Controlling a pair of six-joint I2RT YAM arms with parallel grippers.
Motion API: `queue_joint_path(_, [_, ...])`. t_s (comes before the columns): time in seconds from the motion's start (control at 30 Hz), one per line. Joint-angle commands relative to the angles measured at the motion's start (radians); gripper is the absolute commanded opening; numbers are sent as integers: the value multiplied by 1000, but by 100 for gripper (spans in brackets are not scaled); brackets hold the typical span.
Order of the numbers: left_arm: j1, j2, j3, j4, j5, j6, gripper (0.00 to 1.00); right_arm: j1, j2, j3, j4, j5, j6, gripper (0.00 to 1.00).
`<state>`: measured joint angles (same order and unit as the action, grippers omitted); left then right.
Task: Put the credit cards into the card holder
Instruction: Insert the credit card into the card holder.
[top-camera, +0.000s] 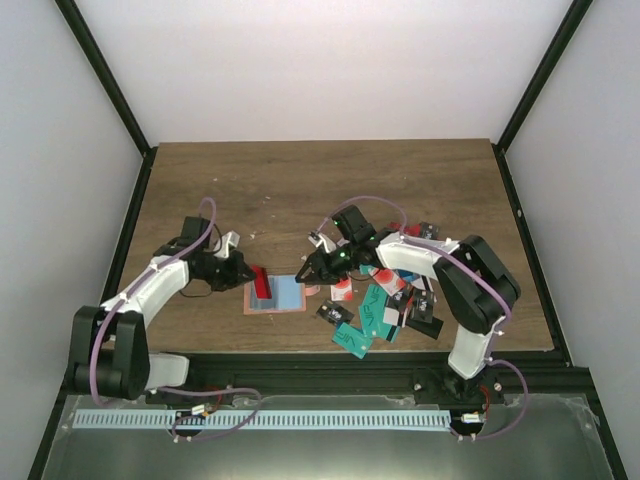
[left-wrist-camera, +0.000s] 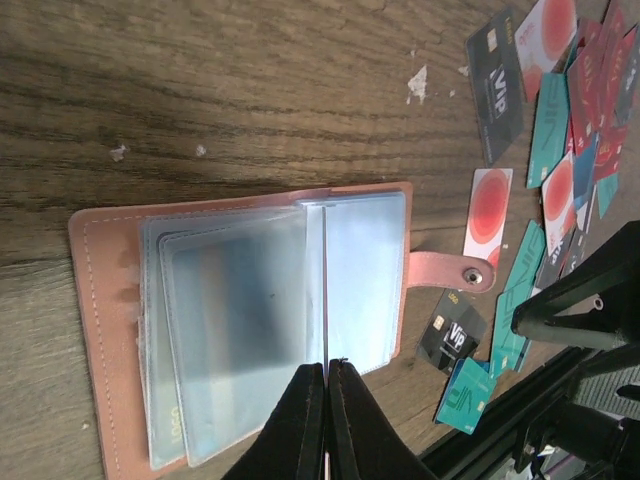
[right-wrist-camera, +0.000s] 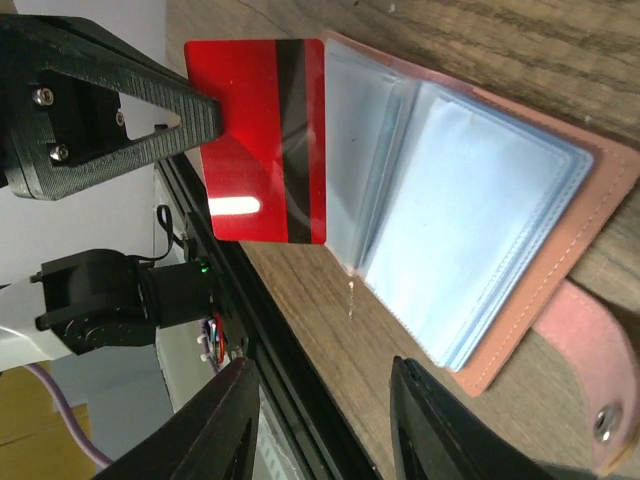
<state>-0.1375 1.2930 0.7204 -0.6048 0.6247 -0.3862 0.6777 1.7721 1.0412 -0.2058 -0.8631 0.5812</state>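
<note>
1. A brown wood-grain counter (top-camera: 320, 190) fills the middle of the overhead view, its grain running from left to right.
2. Up close, in the left wrist view, a few small white flecks (left-wrist-camera: 418, 85) dot the dark-streaked wood.
3. A plain white back wall (top-camera: 320, 60) rises behind the far edge.
4. A pale left wall (top-camera: 50, 200) and a pale right wall (top-camera: 595, 200) close in the sides.
5. Two black frame struts (top-camera: 110, 80) slope from the upper corners down to the counter's far corners.
6. A black rail (top-camera: 320, 362) runs along the near edge.
7. In front of it lies a grey metal tray (top-camera: 560, 440) carrying a white slotted strip (top-camera: 330, 419).
8. The light is soft and even, with only faint shadows.
</note>
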Motion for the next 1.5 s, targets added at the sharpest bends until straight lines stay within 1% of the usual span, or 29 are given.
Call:
queue_joint_path(0.0, [-19, 53, -20, 81, 37, 24, 4, 6, 52, 60, -22, -4, -32, 38])
queue_joint_path(0.2, [-44, 103, -20, 121, 62, 37, 4, 6, 101, 76, -26, -10, -49, 37])
queue_joint_path(0.47, [-54, 147, -16, 138, 48, 45, 4, 6, 131, 66, -15, -10, -52, 36])
queue_joint_path(0.73, [-56, 138, -16, 135, -19, 34, 4, 5, 154, 44, -6, -7, -53, 35])
queue_joint_path(0.93, [-56, 127, -16, 131, -38, 30, 4, 5, 173, 32, -2, -5, -53, 34])
queue_joint_path(1.1, [-62, 131, -20, 132, -31, 33, 4, 5, 185, 23, 4, -6, -51, 34])
queue_joint_path(1.33, [-111, 147, -28, 158, -33, 24, 4, 5, 203, 9, 19, -14, -41, 34])
queue_joint_path(1.47, [-122, 152, -33, 177, -37, 10, 4, 5, 212, 1, 29, -16, -35, 34])
